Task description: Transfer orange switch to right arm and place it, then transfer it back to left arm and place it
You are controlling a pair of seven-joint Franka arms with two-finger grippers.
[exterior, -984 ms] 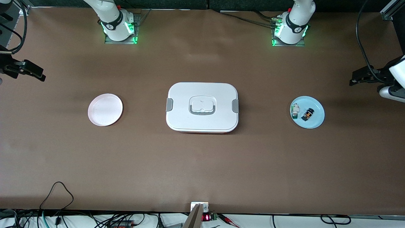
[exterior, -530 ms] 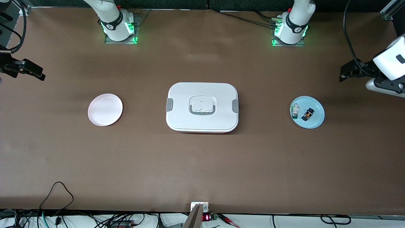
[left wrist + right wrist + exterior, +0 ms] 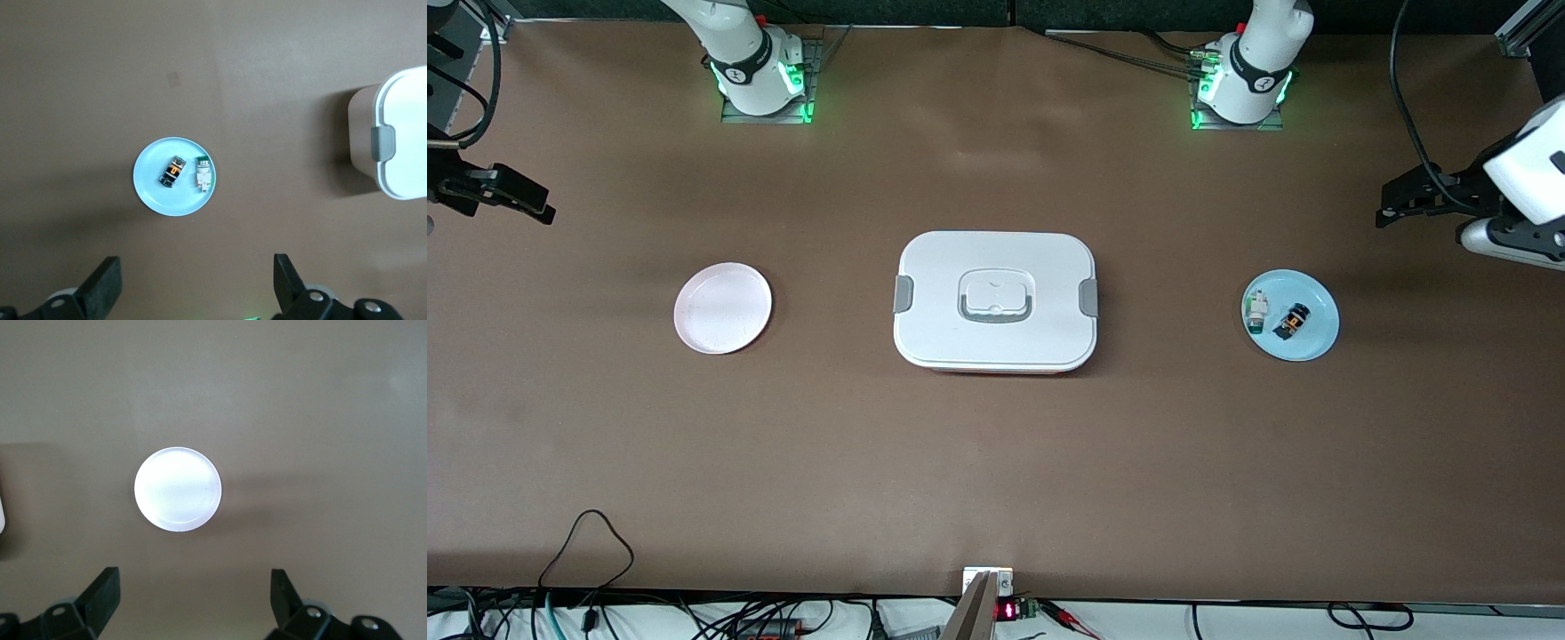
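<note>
The orange switch (image 3: 1291,321), black with orange marks, lies on a small blue plate (image 3: 1319,342) at the left arm's end of the table. It also shows in the left wrist view (image 3: 173,171). The white box (image 3: 996,300) with grey clips stands shut at the table's middle, and one end of it shows in the left wrist view (image 3: 403,147). My left gripper (image 3: 1392,203) is open and empty, high over the table near the blue plate (image 3: 152,190); in the left wrist view (image 3: 198,277) its jaws stand wide apart. My right gripper (image 3: 532,203) is open and empty over the right arm's end.
A white-and-green component (image 3: 1256,311) lies beside the switch on the blue plate. An empty pink plate (image 3: 723,308) sits toward the right arm's end, below the right gripper (image 3: 197,590) in the right wrist view (image 3: 177,489). Cables lie along the table's near edge.
My left gripper has swung up and toward the box, then settled almost still. The right arm has barely moved. The switch, plates and box have not moved.
</note>
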